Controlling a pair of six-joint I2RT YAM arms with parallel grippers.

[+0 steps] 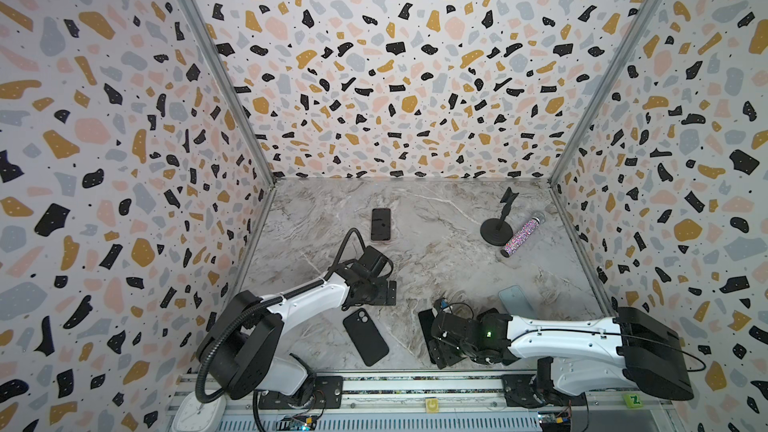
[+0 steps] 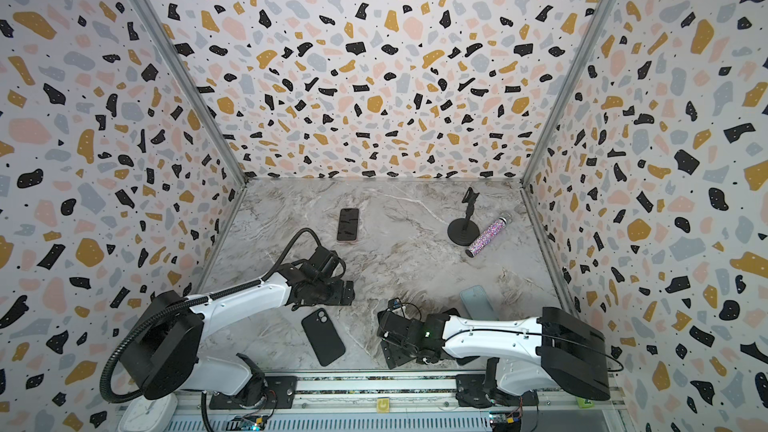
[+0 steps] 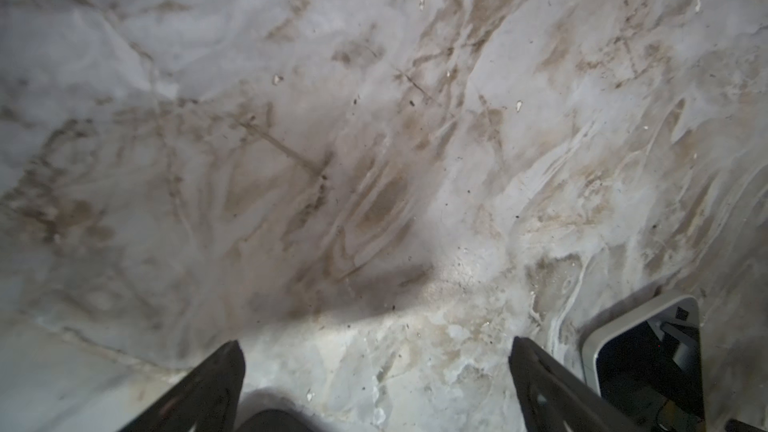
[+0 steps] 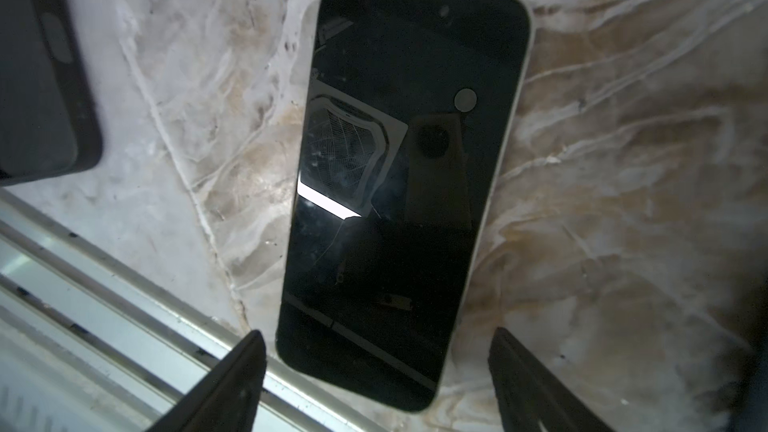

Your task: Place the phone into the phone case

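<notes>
Right wrist view: the phone (image 4: 399, 184) lies flat on the marble table (image 4: 623, 160), dark screen up, a pale rim showing round its edge. The right gripper (image 4: 378, 334) hangs over the phone's near end with its fingers (image 4: 232, 384) spread wide, one to each side, a sliver of gap at either edge and nothing clamped. Off in the corner of that view sits the black case (image 4: 45, 76), apart from the phone.

Both top views show that case lying open side up, camera cut-out showing, near the front of the table between the two arms, with the phone just beside it and mostly hidden under the right gripper.

Over to the left wrist view: the left gripper (image 3: 376, 342) has its fingers (image 3: 208, 388) fully apart above bare marble — holding nothing, touching nothing.

Farther back on the table a second phone (image 1: 380, 224) lies screen up, well apart from both grippers. A pale blue case (image 1: 515, 301) rests beside the right arm, and at the far right a black stand (image 1: 496, 228) stands just beside a glitter tube (image 1: 521, 234).
</notes>
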